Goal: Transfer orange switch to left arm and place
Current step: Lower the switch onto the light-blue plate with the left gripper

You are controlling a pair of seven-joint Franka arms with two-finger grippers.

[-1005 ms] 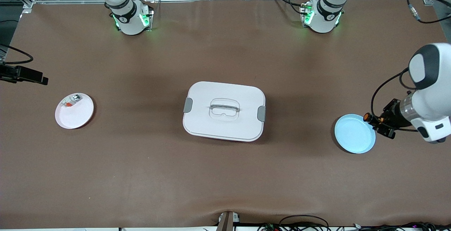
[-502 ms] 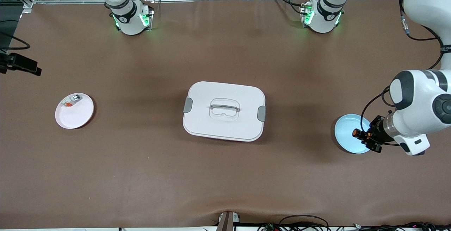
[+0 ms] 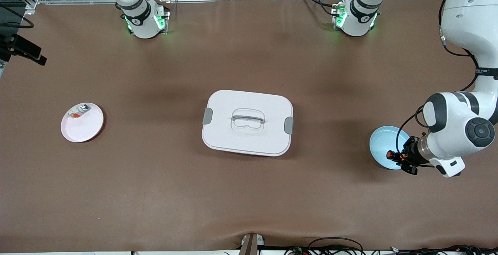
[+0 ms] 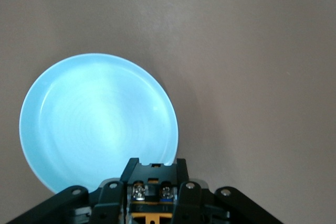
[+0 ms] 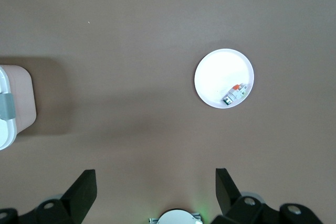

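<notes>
While the box (image 3: 247, 122) is sitting mid-table, the orange switch (image 3: 390, 154), clamped in the left gripper (image 3: 397, 156), is now being lowered over the blue plate (image 3: 383, 140), so release looks imminent; the right gripper (image 5: 156, 190) is being held wide, waiting.

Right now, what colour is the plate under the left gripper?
Light blue plate, clearest in the left wrist view.

The box (image 3: 247, 123) sits mid-table. The left gripper (image 3: 397, 156), clamping the orange switch (image 3: 390, 155), hangs over a plate (image 3: 383, 144); a second plate (image 3: 82, 122) lies below the raised right gripper (image 5: 155, 188).
</notes>
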